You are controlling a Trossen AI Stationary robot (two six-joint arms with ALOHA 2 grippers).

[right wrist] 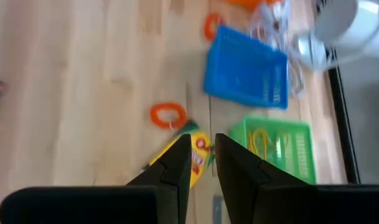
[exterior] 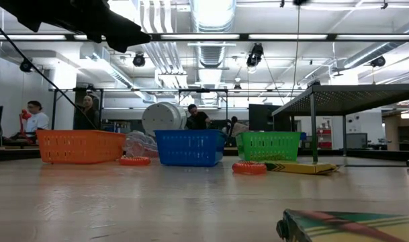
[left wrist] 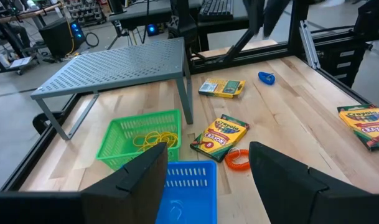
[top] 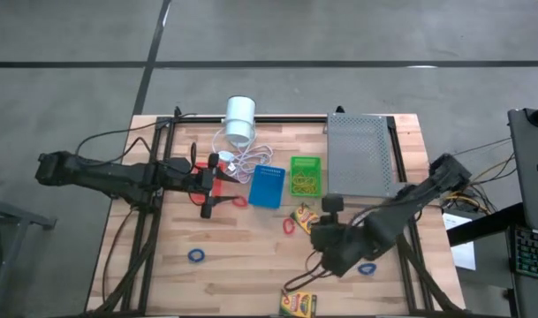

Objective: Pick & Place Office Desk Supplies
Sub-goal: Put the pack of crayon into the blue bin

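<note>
Your green basket [top: 306, 174] already holds yellow bands; the blue basket [top: 268, 185] looks empty. Crayon boxes [left wrist: 219, 135] and a red band [left wrist: 238, 159] lie loose on the desk [top: 242, 256]. Your left pincer [top: 208, 185], fingers apart, hovers by the red-orange basket [exterior: 80, 145]. Your right pincer [right wrist: 203, 158] stands narrow above a crayon box, empty. That basket's contents stay hidden.

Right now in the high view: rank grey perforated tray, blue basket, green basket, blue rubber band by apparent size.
1. Grey perforated tray, clearly largest.
2. Blue basket and green basket: look much alike, so unranked.
3. Blue rubber band, smallest.
</note>
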